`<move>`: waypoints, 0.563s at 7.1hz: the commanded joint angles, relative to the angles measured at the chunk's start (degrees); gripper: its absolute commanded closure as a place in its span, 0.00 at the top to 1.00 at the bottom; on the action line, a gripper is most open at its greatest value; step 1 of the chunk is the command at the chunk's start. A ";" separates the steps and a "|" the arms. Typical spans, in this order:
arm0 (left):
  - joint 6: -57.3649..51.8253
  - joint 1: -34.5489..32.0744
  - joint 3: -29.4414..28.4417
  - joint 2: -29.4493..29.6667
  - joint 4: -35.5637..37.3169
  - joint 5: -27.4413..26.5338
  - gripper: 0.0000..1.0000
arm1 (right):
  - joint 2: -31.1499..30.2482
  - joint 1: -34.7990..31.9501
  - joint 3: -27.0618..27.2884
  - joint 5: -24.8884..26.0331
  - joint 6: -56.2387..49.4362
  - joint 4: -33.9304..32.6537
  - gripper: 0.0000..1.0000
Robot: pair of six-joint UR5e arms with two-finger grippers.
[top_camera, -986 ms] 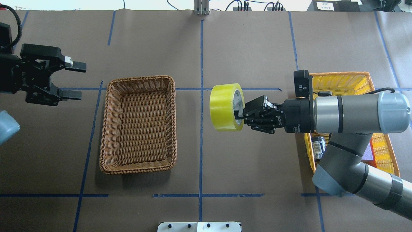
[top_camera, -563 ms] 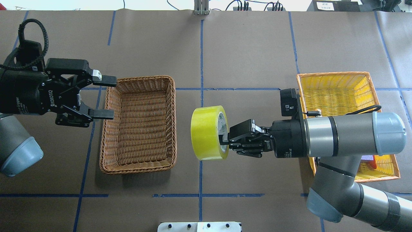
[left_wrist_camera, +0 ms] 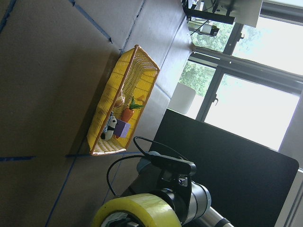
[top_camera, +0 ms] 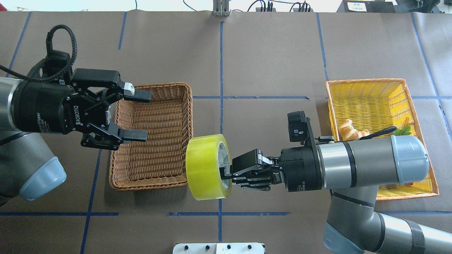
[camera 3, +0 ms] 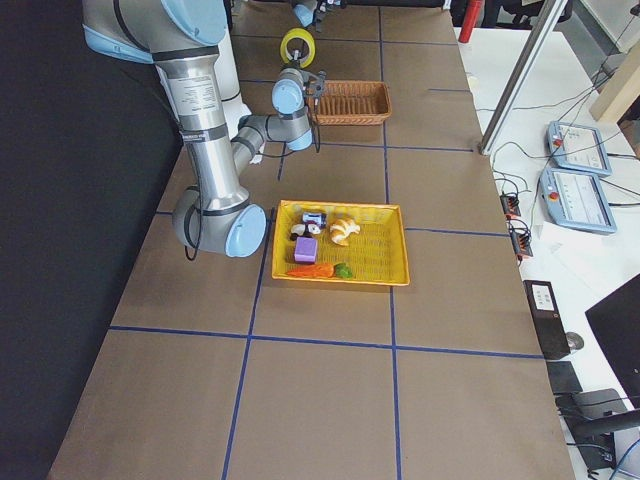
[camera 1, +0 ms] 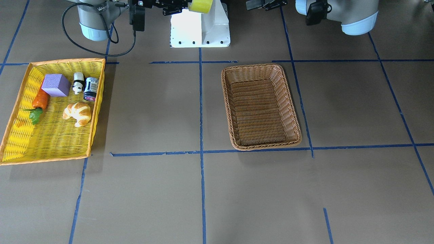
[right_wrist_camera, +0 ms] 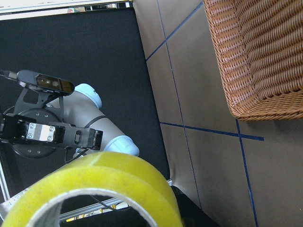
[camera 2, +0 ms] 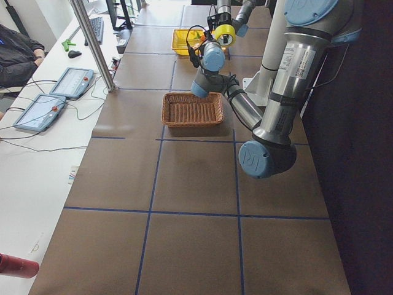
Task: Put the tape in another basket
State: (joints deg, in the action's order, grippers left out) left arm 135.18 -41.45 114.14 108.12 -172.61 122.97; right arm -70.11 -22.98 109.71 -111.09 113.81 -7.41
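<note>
The tape point(top_camera: 206, 166), a wide yellow-green roll, hangs in the air on edge. My right gripper point(top_camera: 227, 173) is shut on its rim, one finger inside the core. In the overhead view it overlaps the near right corner of the brown wicker basket point(top_camera: 148, 184), which holds nothing. My left gripper point(top_camera: 147, 115) is open and empty, held in the air over the basket's left half, and it points at the tape. The tape also shows in the front view point(camera 1: 200, 5), the left wrist view point(left_wrist_camera: 142, 213) and the right wrist view point(right_wrist_camera: 94, 189).
The yellow plastic basket point(top_camera: 383, 82) stands at the right. In the front view it point(camera 1: 51, 156) holds a croissant point(camera 1: 78, 113), a purple block point(camera 1: 56, 84), a carrot point(camera 1: 40, 100), a panda figure point(camera 1: 78, 83) and a small jar point(camera 1: 91, 88). Blue tape lines cross the brown table.
My right gripper has carried the tape left and toward the robot, up to the wicker basket's corner. My left gripper has moved right, over the basket, still open.
</note>
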 commanded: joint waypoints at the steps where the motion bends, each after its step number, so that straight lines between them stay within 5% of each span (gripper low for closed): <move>1: 1.48 5.82 0.03 0.25 -4.02 -9.11 1.00 | 0.41 0.30 -0.02 0.61 0.00 0.11 0.01; 4: 5.18 7.70 -0.32 -0.01 -6.78 -11.87 1.00 | 0.59 0.30 0.33 1.40 0.00 0.20 0.02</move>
State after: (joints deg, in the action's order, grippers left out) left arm 139.55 -34.50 113.91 108.17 -178.69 112.24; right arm -69.60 -22.70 109.87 -110.09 113.82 -7.24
